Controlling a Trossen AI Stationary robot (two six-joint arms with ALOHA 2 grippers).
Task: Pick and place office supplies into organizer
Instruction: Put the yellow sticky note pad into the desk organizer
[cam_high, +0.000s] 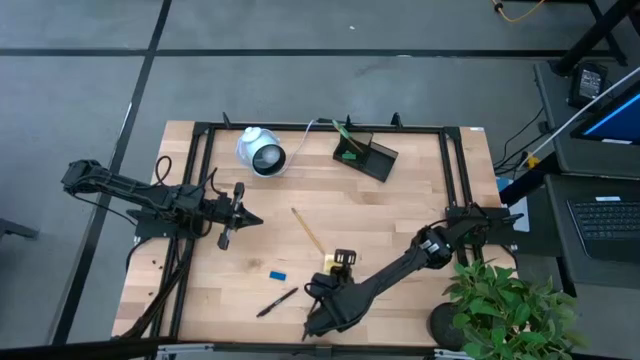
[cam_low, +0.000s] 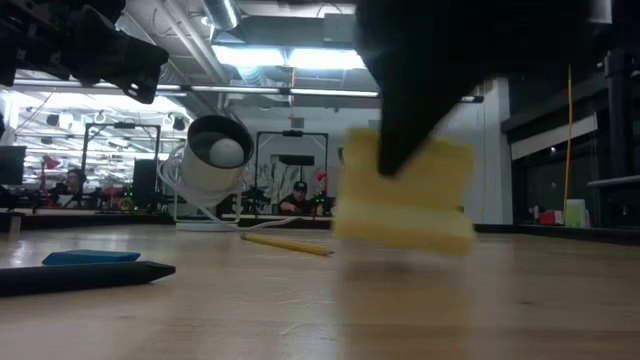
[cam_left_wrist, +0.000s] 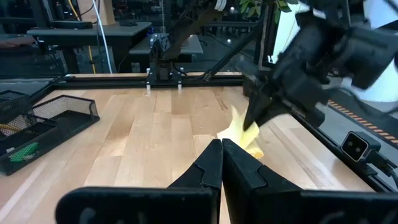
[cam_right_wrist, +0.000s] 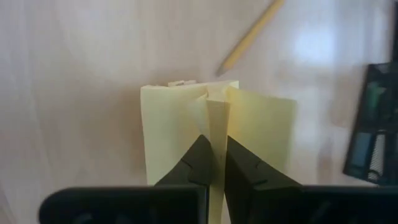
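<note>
A light wooden table (cam_high: 400, 220) with a butcher-block grain carries everything, edged by a black metal frame (cam_high: 200, 140). Near the far edge sits a white round device (cam_high: 261, 152) with a dark centre, a white cable trailing from it. Just to its right, also by the far edge, stands the black mesh organizer (cam_high: 366, 155), set at an angle, with a green item and a thin stick in it. Toward the middle of the table lies a pencil (cam_high: 308, 231), slanted. Nearer the front edge lie a small blue eraser (cam_high: 278, 273) and, just beside it, a black pen (cam_high: 276, 301), apart from each other.
</note>
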